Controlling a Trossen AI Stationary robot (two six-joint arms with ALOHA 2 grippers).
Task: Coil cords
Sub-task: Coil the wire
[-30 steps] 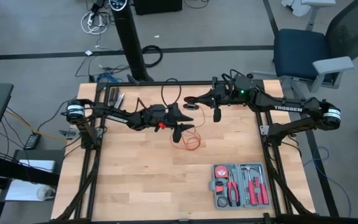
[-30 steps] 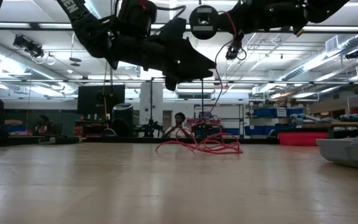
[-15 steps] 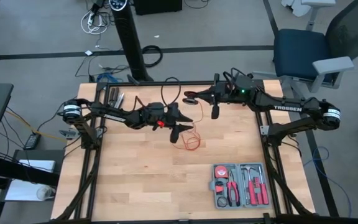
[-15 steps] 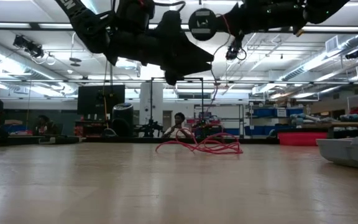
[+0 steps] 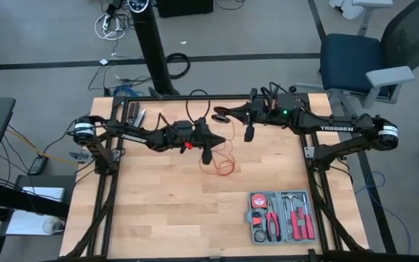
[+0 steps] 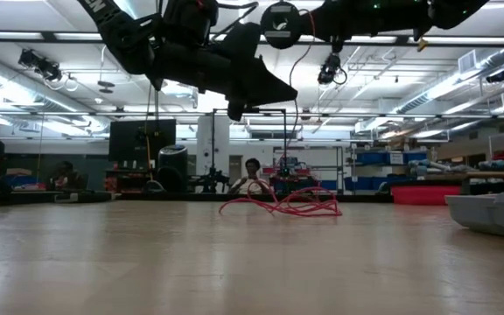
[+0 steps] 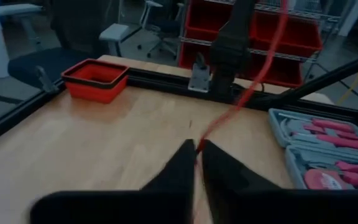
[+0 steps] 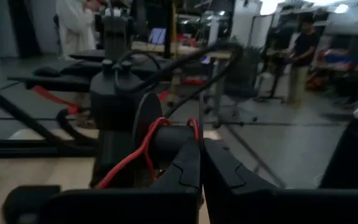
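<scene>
The left gripper (image 5: 206, 155) hangs over the table's (image 5: 158, 211) middle, beside the red cord (image 5: 222, 166); the grey tool case (image 5: 282, 216) lies well apart.

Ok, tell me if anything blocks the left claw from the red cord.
Nothing visible does. The left claw is already closed on the red cord, which runs slack from its tips. The rest of the cord lies loose on the table below, with no object between.

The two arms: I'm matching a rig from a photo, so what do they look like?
Both arms are black and slender, trailing thin black cables. The right arm carries white TROSSEN lettering and a green light; the left arm shows a red spot. Each ends in a black two-finger pincer.
</scene>
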